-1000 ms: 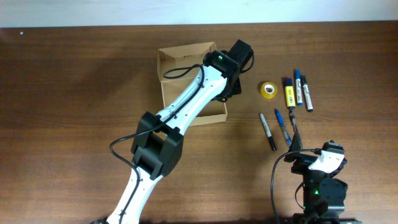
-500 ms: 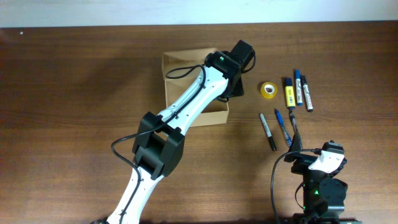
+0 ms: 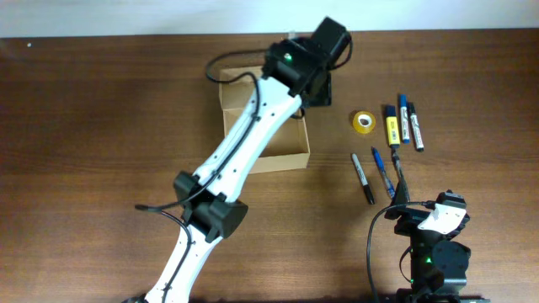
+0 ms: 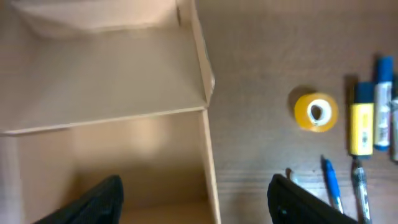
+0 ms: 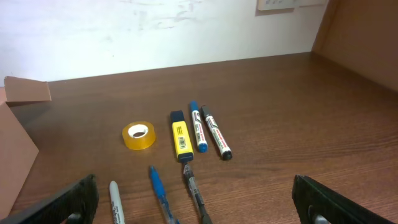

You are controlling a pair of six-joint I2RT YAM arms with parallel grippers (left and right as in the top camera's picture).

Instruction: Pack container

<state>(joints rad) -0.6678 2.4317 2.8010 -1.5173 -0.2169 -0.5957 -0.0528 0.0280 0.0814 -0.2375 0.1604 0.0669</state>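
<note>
Two sets of jaws, both apart: left gripper (image 4: 193,186) above container (image 3: 290,147) right wall; right gripper (image 5: 194,186) low over near worktop (image 3: 101,126), facing tape roll (image 5: 138,135), markers (image 5: 182,138).

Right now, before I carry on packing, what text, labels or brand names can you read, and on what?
No text reads clearly.
yellow highlighter: dark label, too blurred to read.
blue-capped marker: barrel print, too small.
black-capped marker: barrel print, too small.
container, tape roll: no markings visible.
</note>
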